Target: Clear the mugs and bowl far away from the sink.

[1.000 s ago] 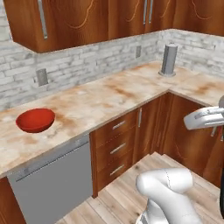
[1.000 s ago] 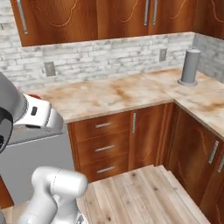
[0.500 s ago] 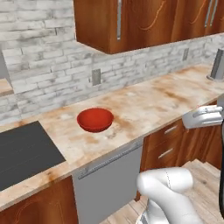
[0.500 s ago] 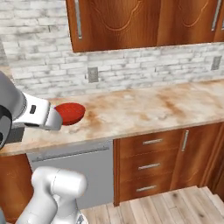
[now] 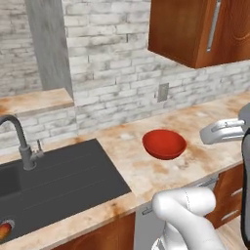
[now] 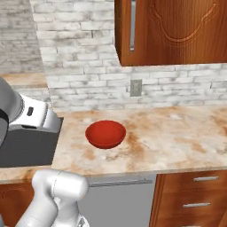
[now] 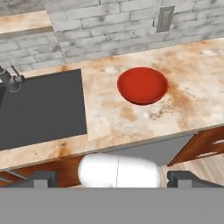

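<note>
We take the sink (image 5: 58,180) as our landmark: matte black, set into the marbled tabletop (image 6: 177,137), with its gooseneck tap (image 5: 19,141) at the back edge. The red bowl (image 5: 164,144) sits upright on the tabletop just to the right of the sink's drainboard, apart from it, with bare stone between them. In the hand view the bowl (image 7: 142,85) lies ahead of our jaws and a little right of centre, well apart from them and not between them. The fingertips (image 7: 43,179) rise at the bottom edge, spread wide with nothing held, so the jaws are released. A wall outlet (image 6: 135,88) sits on the brick backsplash behind the bowl. Something orange shows at the sink's near left corner (image 5: 4,229); we cannot tell what it is.
</note>
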